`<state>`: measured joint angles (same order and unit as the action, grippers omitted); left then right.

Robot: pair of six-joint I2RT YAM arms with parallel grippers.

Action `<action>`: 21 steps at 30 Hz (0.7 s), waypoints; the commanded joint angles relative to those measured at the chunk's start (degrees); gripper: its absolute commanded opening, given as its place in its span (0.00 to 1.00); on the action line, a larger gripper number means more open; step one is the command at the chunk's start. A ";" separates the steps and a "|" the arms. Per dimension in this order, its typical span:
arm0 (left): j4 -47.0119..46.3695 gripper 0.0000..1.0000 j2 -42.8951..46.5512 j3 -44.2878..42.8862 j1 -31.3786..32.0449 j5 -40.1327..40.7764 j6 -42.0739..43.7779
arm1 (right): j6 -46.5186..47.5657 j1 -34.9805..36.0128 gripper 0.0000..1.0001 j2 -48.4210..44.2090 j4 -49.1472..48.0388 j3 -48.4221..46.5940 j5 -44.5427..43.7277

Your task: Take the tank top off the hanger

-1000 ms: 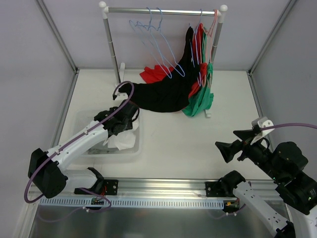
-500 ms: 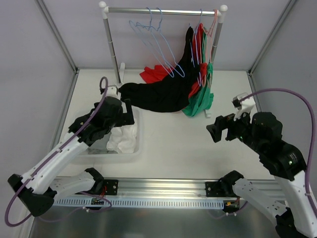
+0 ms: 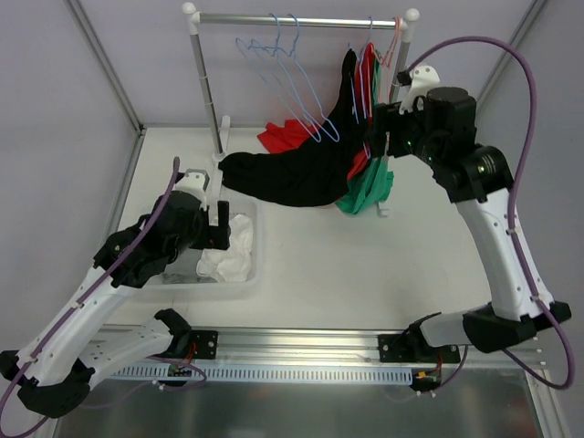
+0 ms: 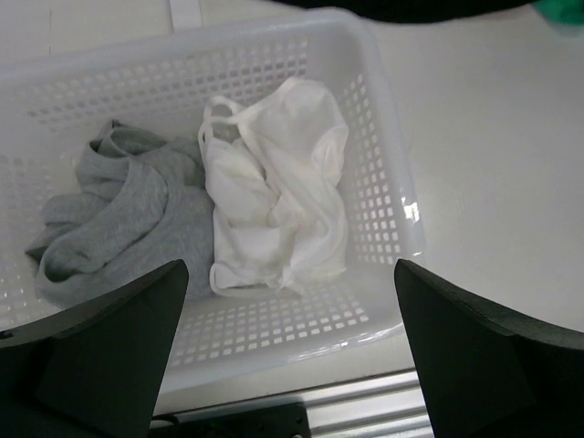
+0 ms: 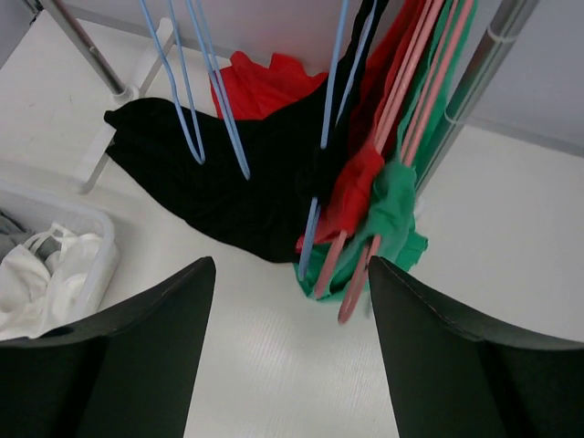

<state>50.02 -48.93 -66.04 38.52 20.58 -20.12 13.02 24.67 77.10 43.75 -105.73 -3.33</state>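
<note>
Black tank top [image 3: 292, 173] on blue hanger [image 5: 308, 233], clothes rack [image 3: 297, 19] right end, hem trailing under rack. Right gripper [image 5: 290, 265] jaws apart, empty, facing rack's right end. Left gripper [image 4: 285, 269] spread wide, empty, over basket [image 4: 392, 182] front-left of rack.

Basket [image 4: 274, 68] front-L of rack [image 3: 297, 19], poss. touching

The table [image 3: 319, 246] is bare in the middle and on the near right, so a gripper can pass there freely. On the near left the basket [image 4: 391, 173] blocks the way. Under the rail [image 3: 301, 19] the empty blue hangers [image 3: 297, 87] hang in the passage. The black tank top [image 3: 292, 173] stretches from the right end down to the table beside the left post [image 3: 206, 87]. Next to the right post [image 3: 404, 50], a red garment [image 3: 361, 164] and a green garment [image 3: 372, 190] hang close together, leaving little room.
</note>
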 commanded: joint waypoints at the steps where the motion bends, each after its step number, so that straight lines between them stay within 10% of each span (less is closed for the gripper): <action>1: 1.23 0.99 2.69 6.35 -0.38 -0.11 3.16 | 3.06 -0.23 0.72 5.68 -1.30 -8.41 -1.50; 21: -4.23 0.99 5.68 15.50 -0.38 1.31 0.52 | 5.71 -1.55 0.39 27.40 -3.67 -24.26 -5.02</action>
<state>46.94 -43.29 -50.98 38.52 21.93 -19.88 18.65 23.59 103.53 42.63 -128.16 -7.79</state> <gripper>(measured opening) 0.987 0.416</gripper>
